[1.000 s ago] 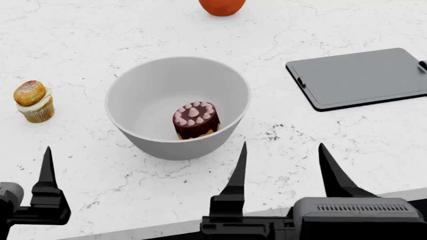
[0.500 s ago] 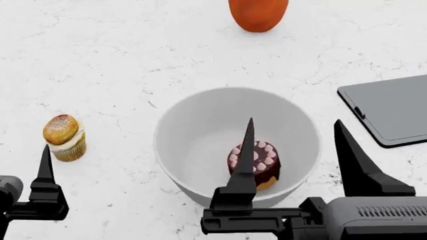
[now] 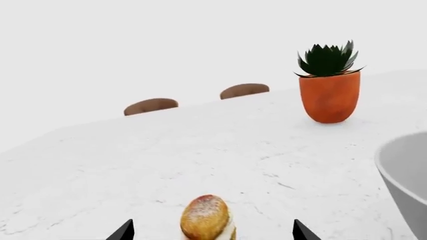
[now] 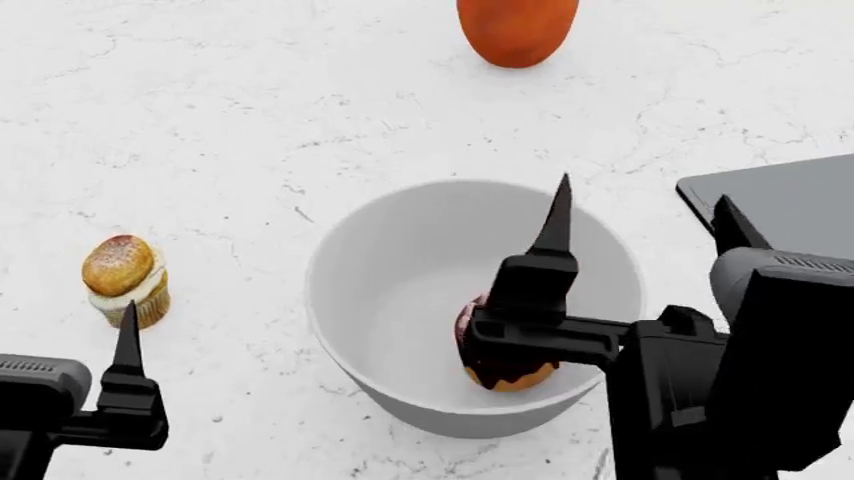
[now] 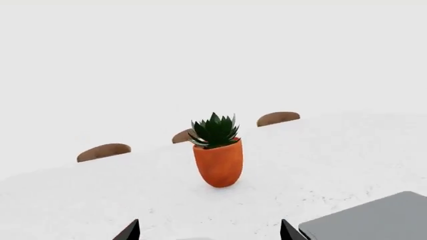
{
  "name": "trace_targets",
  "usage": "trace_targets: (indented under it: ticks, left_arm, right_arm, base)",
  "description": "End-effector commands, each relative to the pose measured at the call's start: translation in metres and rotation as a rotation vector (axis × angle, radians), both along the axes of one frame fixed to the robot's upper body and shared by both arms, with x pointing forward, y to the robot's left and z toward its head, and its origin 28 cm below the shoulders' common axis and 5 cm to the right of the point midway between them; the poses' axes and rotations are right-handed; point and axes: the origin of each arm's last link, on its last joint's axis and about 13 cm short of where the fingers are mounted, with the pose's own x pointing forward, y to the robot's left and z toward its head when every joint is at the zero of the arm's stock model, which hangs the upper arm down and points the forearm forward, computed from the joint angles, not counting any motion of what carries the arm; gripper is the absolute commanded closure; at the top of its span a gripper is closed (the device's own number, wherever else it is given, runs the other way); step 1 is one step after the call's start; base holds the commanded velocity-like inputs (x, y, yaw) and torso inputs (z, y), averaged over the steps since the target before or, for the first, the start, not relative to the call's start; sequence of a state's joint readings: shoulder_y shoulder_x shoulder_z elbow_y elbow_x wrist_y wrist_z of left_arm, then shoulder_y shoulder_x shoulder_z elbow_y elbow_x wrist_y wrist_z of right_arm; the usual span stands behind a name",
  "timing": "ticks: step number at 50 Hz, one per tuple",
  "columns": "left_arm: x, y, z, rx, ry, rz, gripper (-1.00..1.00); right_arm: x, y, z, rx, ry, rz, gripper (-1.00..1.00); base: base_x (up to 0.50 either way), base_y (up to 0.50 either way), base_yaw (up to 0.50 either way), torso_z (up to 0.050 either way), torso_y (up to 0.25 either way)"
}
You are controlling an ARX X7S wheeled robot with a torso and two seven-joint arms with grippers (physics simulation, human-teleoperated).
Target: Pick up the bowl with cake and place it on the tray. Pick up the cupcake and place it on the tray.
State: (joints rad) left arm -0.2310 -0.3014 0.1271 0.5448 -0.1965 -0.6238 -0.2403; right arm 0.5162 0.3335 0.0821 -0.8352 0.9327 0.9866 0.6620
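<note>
The white-grey bowl [image 4: 387, 290] stands mid-table; its rim also shows in the left wrist view [image 3: 403, 172]. The chocolate cake [image 4: 514, 375] with pink dollops lies inside, mostly hidden behind my right gripper. My right gripper [image 4: 643, 200] is open and empty, raised over the bowl's right side; one finger [image 4: 554, 225] shows over the inside, the other [image 4: 731, 225] beyond the right wall. The cupcake [image 4: 123, 280] stands left of the bowl. My left gripper [image 3: 212, 232] is open, with the cupcake [image 3: 207, 217] ahead between its fingertips. The dark tray [image 4: 787, 195] lies at right.
An orange pot [image 4: 518, 30] with a green succulent [image 5: 215, 131] stands beyond the bowl. The tray's corner shows in the right wrist view [image 5: 373, 220]. Three brown chair backs [image 3: 151, 105] show past the table's far edge. White marble tabletop lies all round.
The head view has shifted so the bowl sits lower and more central. My right gripper has risen and moved forward over the bowl's right side. The left gripper has edged toward the cupcake.
</note>
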Motion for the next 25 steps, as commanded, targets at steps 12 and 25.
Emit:
trace_targets:
  ticks: [12, 25]
  left_arm:
    - [0.005, -0.003, -0.004, 0.005, 0.011, -0.01, -1.0]
    - [0.004, -0.004, -0.006, 0.002, 0.008, -0.014, -1.0]
  right_arm:
    - [0.059, 0.002, 0.057, -0.123, 0.416, -0.059, -1.0]
    - [0.049, 0.002, 0.083, -0.27, 0.536, -0.042, -1.0]
  base:
    - [0.0, 0.0, 0.0, 0.0, 0.0]
    - [0.0, 0.0, 0.0, 0.0, 0.0]
